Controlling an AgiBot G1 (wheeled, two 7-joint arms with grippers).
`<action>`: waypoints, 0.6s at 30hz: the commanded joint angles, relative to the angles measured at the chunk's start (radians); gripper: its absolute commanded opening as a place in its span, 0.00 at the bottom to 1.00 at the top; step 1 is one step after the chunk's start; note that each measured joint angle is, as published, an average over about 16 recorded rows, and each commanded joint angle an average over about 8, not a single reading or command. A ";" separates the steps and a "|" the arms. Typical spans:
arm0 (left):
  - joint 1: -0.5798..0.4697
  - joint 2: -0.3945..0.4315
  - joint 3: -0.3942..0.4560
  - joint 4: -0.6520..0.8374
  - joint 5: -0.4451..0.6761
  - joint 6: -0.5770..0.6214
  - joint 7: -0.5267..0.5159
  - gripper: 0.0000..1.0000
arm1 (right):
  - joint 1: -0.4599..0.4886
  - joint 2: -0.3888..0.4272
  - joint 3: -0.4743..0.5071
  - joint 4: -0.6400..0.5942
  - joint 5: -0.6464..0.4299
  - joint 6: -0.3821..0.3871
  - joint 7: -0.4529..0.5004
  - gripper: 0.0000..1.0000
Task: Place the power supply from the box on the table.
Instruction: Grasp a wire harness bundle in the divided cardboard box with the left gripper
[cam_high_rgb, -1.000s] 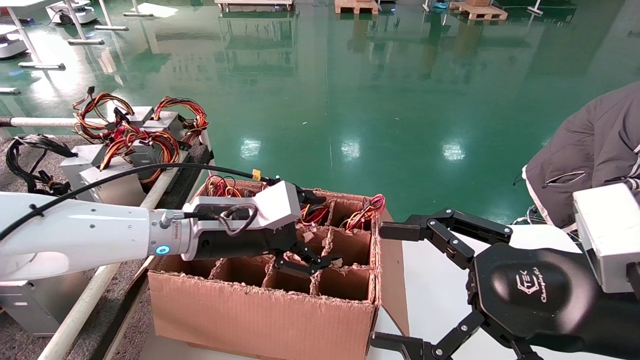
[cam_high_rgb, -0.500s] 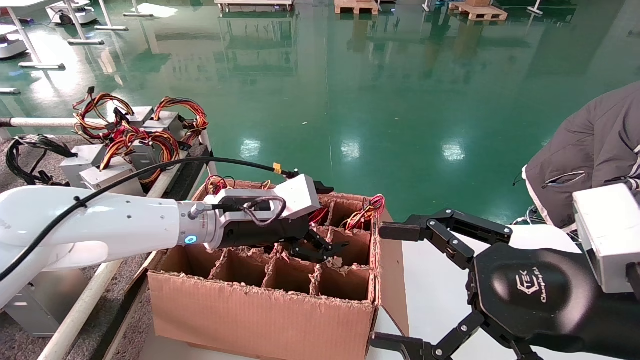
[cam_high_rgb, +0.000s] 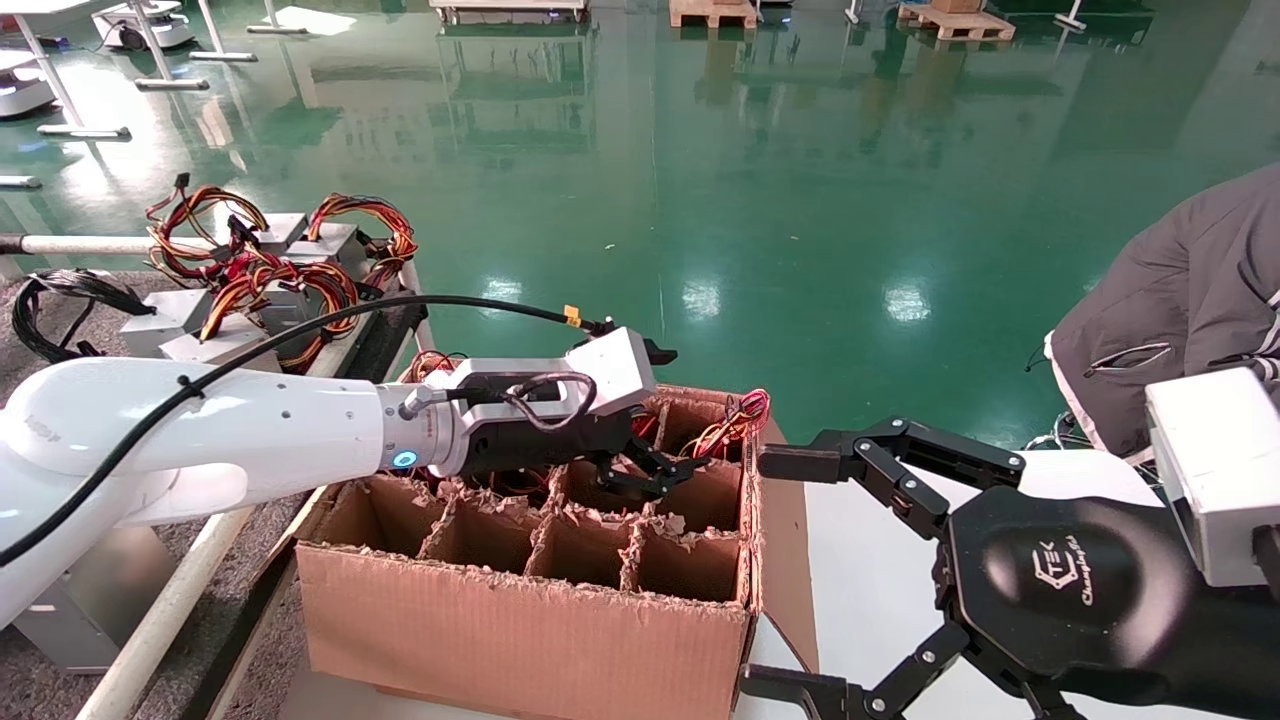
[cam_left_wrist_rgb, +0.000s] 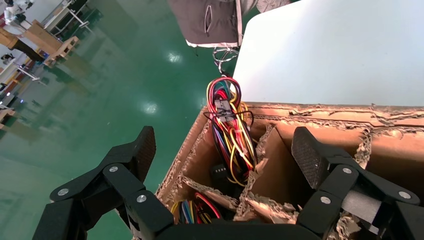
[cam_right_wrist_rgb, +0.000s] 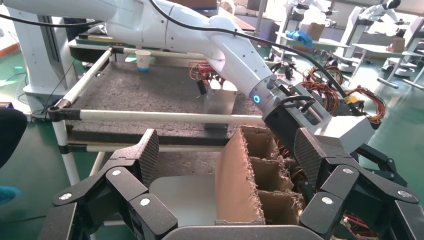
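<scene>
Since a second ago the left arm has pushed further out over the big brown cardboard carton (cam_high_rgb: 530, 610) with its ragged torn dividers, and the left gripper (cam_high_rgb: 655, 472) has travelled from the middle cells toward the far right corner of the grid. It now hangs just above the divider tops, its black fingers (cam_left_wrist_rgb: 136, 150) spread wide apart and holding nothing. From the left wrist view, a bundle of red, yellow, orange and black wires (cam_left_wrist_rgb: 231, 125) stands up out of the far corner cell, a little ahead of the open fingers; the silver-grey metal body of the power supply underneath is hidden down in the cell, so only its cables show. In the head view the same wires (cam_high_rgb: 738, 415) poke over the carton's far rim. More coloured wires lie in the neighbouring cell nearer the gripper.

The right gripper (cam_high_rgb: 790, 570) sits parked beside the carton over the smooth white tabletop (cam_high_rgb: 870, 590), its fingers also spread open and empty.

To the left, the dark grey felt-like table (cam_right_wrist_rgb: 145, 95) edged with a white pipe rail (cam_high_rgb: 170, 610) already carries several silver power supply units (cam_high_rgb: 215, 350) with coloured cable bundles.
</scene>
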 joint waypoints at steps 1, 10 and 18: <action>-0.003 0.004 0.008 0.003 -0.006 -0.005 0.003 1.00 | 0.000 0.000 0.000 0.000 0.000 0.000 0.000 1.00; -0.008 0.026 0.035 0.018 -0.024 -0.021 0.014 1.00 | 0.000 0.000 0.000 0.000 0.000 0.000 0.000 1.00; -0.011 0.074 0.051 0.058 -0.024 -0.046 0.027 1.00 | 0.000 0.000 0.000 0.000 0.000 0.000 0.000 1.00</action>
